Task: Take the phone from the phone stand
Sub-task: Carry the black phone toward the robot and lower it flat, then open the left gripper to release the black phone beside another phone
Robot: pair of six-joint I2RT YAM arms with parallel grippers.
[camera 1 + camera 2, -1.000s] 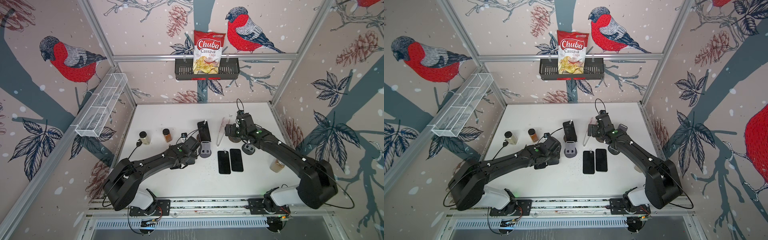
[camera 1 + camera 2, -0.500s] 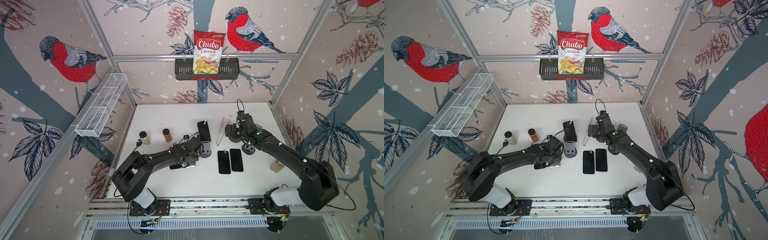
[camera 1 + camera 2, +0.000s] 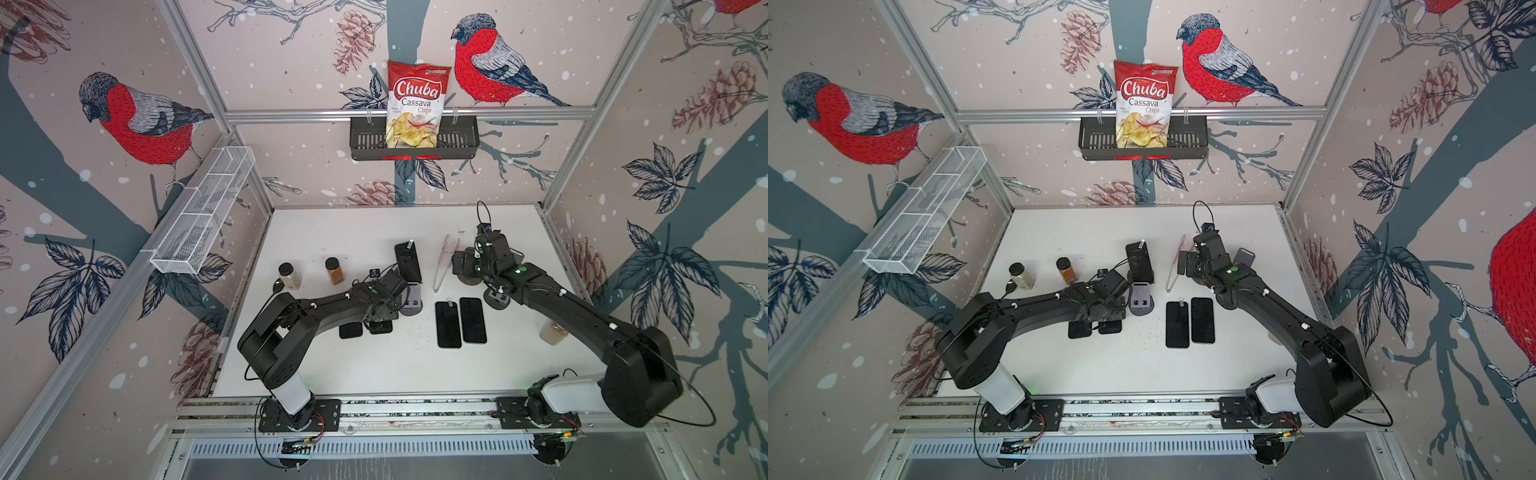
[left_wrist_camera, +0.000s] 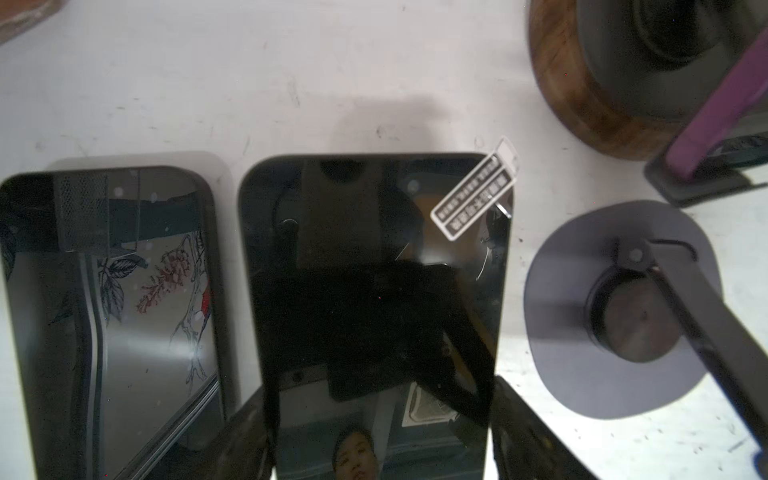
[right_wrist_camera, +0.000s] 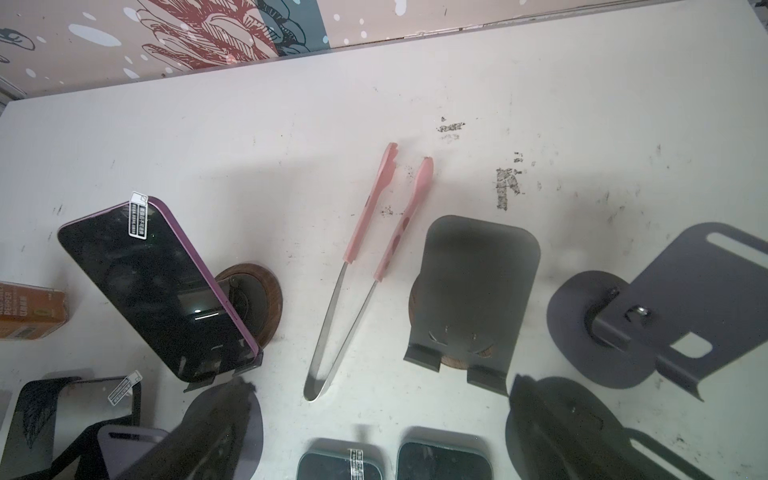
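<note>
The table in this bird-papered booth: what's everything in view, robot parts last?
held phone: one, black; gripped under the left arm.
other phones: four, black; two flat mid-table, one flat beside the held one, one purple-edged propped on a stand.
phone stands: at least four, grey or dark; mid-table.
tongs: one, pink-handled; between the arms.
spice jars: three, pale to brown; two left, one right.
chips bag: one, red-white; in a black basket, back wall.
wire basket: one, white; left wall.
arms: two, black; front rail.
left tool: closed on the held phone.
right tool: open, empty, near the tongs.
</note>
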